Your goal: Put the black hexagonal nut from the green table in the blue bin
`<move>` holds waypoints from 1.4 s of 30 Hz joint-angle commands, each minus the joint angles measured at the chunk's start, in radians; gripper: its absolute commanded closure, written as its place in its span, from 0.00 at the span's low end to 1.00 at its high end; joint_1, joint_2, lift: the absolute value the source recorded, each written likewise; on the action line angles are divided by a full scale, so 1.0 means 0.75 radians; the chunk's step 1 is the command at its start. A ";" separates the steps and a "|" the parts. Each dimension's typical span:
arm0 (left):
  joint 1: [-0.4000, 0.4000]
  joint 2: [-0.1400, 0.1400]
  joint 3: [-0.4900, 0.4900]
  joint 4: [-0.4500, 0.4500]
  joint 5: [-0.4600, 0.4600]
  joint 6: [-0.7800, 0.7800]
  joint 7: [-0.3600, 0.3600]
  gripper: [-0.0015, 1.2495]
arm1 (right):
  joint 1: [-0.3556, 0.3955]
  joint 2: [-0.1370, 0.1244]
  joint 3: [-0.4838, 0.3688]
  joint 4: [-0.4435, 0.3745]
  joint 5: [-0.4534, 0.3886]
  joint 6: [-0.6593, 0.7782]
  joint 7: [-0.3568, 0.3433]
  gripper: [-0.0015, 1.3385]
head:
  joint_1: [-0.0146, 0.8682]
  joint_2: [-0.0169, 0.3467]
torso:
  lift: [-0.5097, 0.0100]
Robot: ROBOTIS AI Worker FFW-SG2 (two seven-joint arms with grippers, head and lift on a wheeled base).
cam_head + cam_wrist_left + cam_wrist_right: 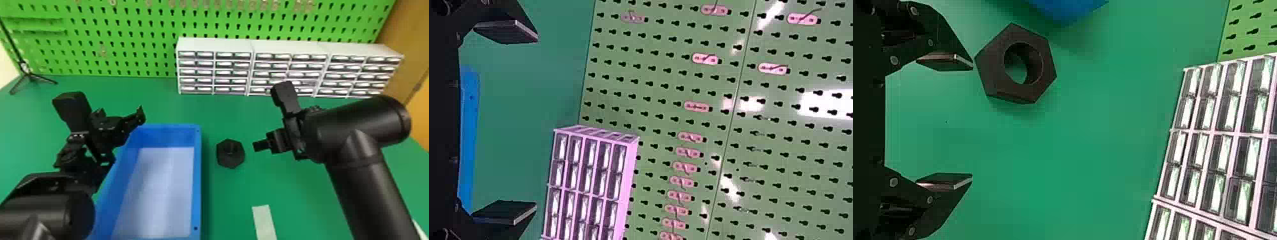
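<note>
Count: one black hexagonal nut [223, 160], one blue bin [198, 178] and one pale strip [264, 220], all on one green table [229, 191]. Behind, three white drawer cabinets [212, 44], five rows in each; one tripod stand [28, 76]; one green pegboard [143, 24], fourteen pink-backed hooks [698, 106] tallied from the left wrist view. Two arms, two grippers (left gripper [107, 120], right gripper [278, 142]), four flat fingers [945, 61] altogether.

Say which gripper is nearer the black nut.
The right gripper, open, at the right of the nut in the head view; the left gripper is across the blue bin.
</note>
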 commanded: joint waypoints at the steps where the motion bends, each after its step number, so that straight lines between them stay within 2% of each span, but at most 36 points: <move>1: -0.002 0.000 0.000 0.000 0.000 -0.001 0.000 0.08 | -0.011 -0.005 -0.004 0.037 -0.007 -0.034 0.001 0.35 | 0.80 0.07 | 0.79; 12: -0.002 0.000 0.000 0.000 0.000 0.001 0.000 0.08 | -0.070 -0.009 0.009 0.188 -0.029 -0.189 0.001 0.35 | 0.80 0.07 | 0.79; 18: -0.002 0.000 0.000 0.000 0.000 -0.001 0.000 0.08 | -0.115 -0.007 0.027 0.307 -0.074 -0.306 0.003 0.35 | 0.80 0.07 | 0.79; 32: -0.002 0.000 -0.002 0.000 0.000 -0.001 0.000 0.08 | -0.211 0.014 0.086 0.597 -0.078 -0.565 0.085 0.35 | 0.80 0.07 | 0.79; 42: -0.002 0.000 0.000 0.000 0.002 -0.001 0.000 0.08 | -0.246 0.024 0.144 0.742 -0.080 -0.725 0.119 0.35 | 0.80 0.07 | 0.79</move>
